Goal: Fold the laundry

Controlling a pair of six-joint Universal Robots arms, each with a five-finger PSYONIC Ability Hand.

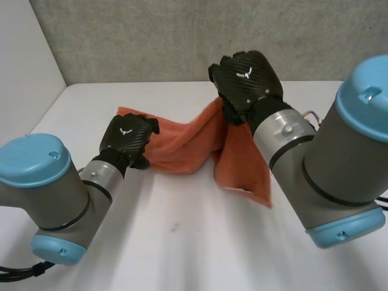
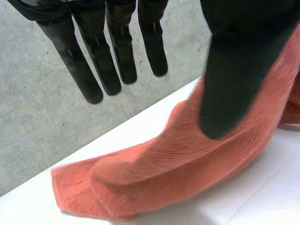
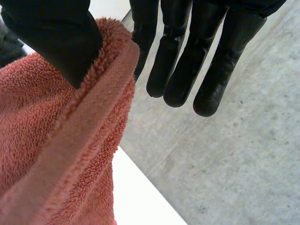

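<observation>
We see the orange towel (image 1: 182, 148) stretched across the white bench (image 1: 182, 242) near its far edge. One end lies flat towards the far left corner. The left hand (image 1: 126, 138) hovers over that end with fingers (image 2: 89, 75) straight and spread away from the thumb, clasping nothing. The right hand (image 1: 245, 76) is raised above the bench and pinches the towel's hem between its thumb (image 3: 56, 42) and straight fingers. The rest hangs down to the bench.
</observation>
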